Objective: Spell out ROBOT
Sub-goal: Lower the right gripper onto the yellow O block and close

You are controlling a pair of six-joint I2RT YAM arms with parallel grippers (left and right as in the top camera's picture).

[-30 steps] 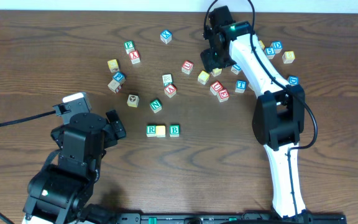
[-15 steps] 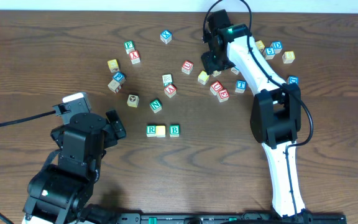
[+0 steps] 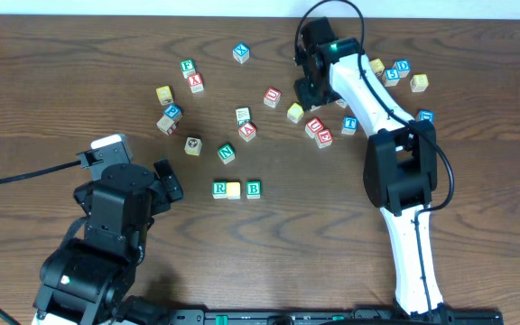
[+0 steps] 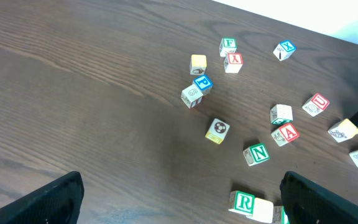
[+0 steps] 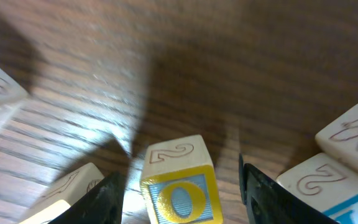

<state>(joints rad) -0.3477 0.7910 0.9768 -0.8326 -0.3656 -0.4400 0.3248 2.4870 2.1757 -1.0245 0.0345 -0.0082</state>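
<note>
Straddling the O cube (image 5: 180, 194) near the desk's far edge, the right gripper (image 5: 180, 183) has its jaws parted, with bare wood showing on either side of the cube. The left gripper (image 4: 180, 193) hangs fully released toward the near-left corner, near the touching R cube (image 3: 219, 189) and plain yellow cube (image 3: 234, 190), the B cube (image 3: 254, 189) just beside them.

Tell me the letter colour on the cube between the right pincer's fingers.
Yellow O, yellow frame, on that cube; right wrist view best.
</note>
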